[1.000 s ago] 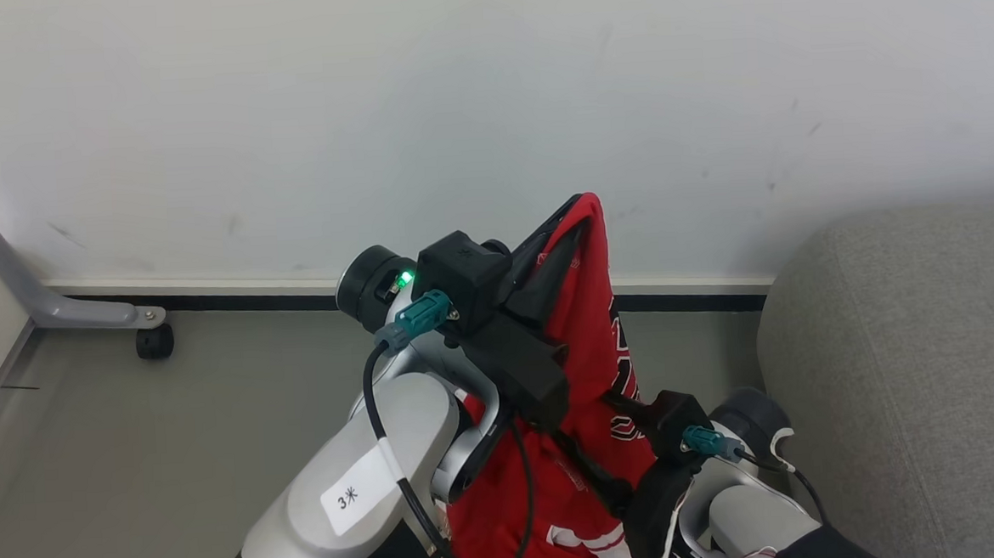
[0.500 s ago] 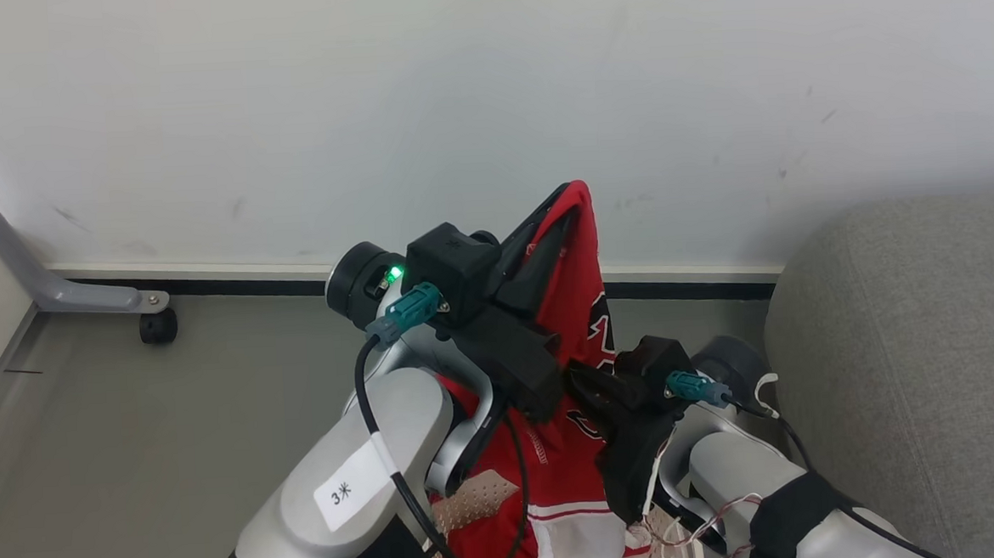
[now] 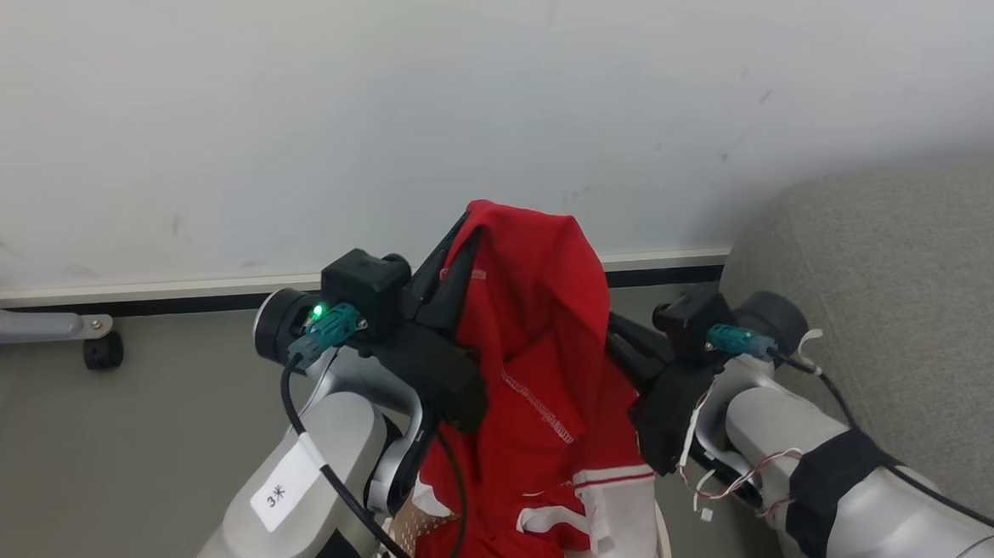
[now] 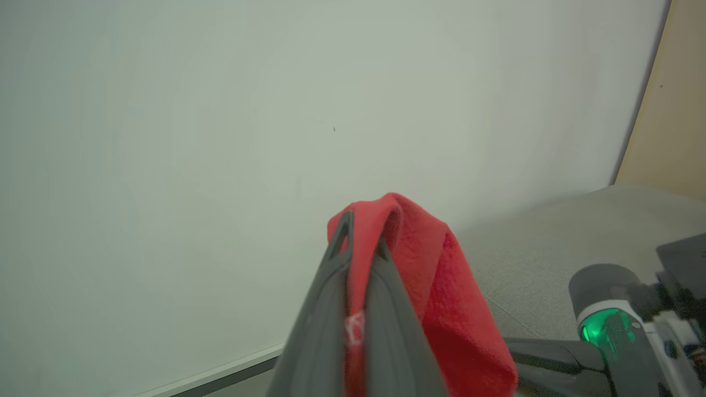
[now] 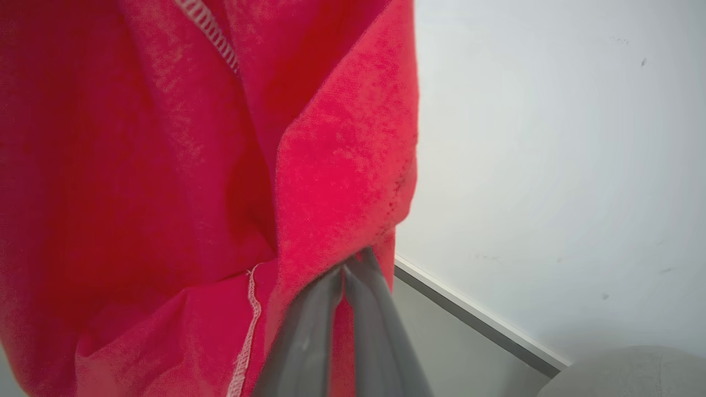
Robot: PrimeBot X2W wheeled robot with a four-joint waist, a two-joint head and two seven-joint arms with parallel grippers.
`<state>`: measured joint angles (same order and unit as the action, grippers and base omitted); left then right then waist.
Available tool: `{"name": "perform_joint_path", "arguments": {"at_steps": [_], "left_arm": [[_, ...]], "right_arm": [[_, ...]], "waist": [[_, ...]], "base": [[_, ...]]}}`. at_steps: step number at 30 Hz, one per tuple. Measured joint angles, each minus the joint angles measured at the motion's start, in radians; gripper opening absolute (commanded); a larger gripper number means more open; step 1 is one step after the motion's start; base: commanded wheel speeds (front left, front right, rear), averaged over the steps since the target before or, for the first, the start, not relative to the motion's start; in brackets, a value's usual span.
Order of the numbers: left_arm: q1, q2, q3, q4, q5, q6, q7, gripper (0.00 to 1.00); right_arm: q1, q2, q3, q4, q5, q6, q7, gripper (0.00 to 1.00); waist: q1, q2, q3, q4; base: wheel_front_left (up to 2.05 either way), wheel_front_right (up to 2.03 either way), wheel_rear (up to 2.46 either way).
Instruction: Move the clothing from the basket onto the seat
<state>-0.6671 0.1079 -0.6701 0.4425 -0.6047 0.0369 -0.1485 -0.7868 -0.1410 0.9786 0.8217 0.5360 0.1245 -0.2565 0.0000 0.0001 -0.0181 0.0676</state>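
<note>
both raised high | left hand (image 4: 364, 231) clamped on clothing (image 3: 541, 311) top — right hand (image 5: 350, 264) clamped on its fold

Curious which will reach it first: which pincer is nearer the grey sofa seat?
Right. The right pincer grips the red clothing close to the seat; the left pincer holds the clothing's top, farther to the left.

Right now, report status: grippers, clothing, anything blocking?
Shut on clothing: left gripper, right gripper. Hanging over basket. To the right, seat; no obstacle seen.
</note>
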Motion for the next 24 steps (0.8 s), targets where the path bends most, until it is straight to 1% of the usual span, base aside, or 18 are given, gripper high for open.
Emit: {"name": "perform_joint_path", "arguments": {"at_steps": [3, 4, 5, 6, 7, 8, 9, 14, 24], "left_arm": [[0.027, 0.012, 0.014, 0.011, -0.006, 0.008, -0.013, 0.01], [0.036, 0.015, 0.018, 0.013, -0.008, 0.009, -0.015, 0.18], [0.045, 0.015, 0.021, 0.016, -0.009, 0.013, -0.021, 0.25], [0.053, 0.015, 0.025, 0.019, -0.013, 0.017, -0.024, 0.45], [0.062, 0.016, 0.028, 0.022, -0.017, 0.017, -0.031, 0.77], [0.07, 0.017, 0.03, 0.026, -0.018, 0.017, -0.033, 0.93], [0.078, 0.018, 0.032, 0.029, -0.019, 0.017, -0.037, 1.0], [0.104, 0.019, 0.042, 0.037, -0.026, 0.025, -0.048, 1.0], [0.17, 0.018, 0.041, 0.044, -0.028, 0.023, -0.072, 1.0]], "right_arm": [[-0.016, -0.034, -0.013, -0.016, 0.017, 0.0, 0.0, 0.0], [-0.022, -0.044, -0.016, -0.02, 0.02, 0.0, 0.0, 0.0], [-0.026, -0.055, -0.021, -0.027, 0.021, 0.0, 0.0, 0.0], [-0.029, -0.066, -0.026, -0.033, 0.024, 0.0, 0.0, 0.0], [-0.032, -0.076, -0.028, -0.037, 0.026, 0.0, 0.0, 0.0], [-0.037, -0.086, -0.03, -0.041, 0.026, 0.0, 0.0, 0.0], [-0.041, -0.094, -0.034, -0.044, 0.027, 0.0, 0.0, 0.0], [-0.053, -0.123, -0.041, -0.059, 0.029, 0.0, 0.0, 0.0], [-0.069, -0.181, -0.049, -0.097, 0.028, 0.0, 0.0, 0.0]], "waist": [[0.0, 0.0, 0.0, -0.024], [0.0, 0.0, -0.001, -0.032], [0.0, 0.0, -0.001, -0.041], [0.0, 0.0, -0.002, -0.049], [0.0, 0.0, -0.002, -0.057], [0.0, 0.0, -0.003, -0.066], [0.0, 0.0, -0.003, -0.074], [0.0, 0.0, -0.006, -0.106], [-0.0002, 0.0, -0.016, -0.182]], "base": [[0.0, 0.0, 0.0], [0.0, 0.0, 0.0], [0.0, 0.0, 0.0], [0.0, 0.0, 0.0], [0.0, 0.0, 0.0], [0.0, 0.0, 0.0], [0.0, 0.0, 0.0], [0.0, 0.0, 0.0], [0.0, 0.0, 0.0]]}}
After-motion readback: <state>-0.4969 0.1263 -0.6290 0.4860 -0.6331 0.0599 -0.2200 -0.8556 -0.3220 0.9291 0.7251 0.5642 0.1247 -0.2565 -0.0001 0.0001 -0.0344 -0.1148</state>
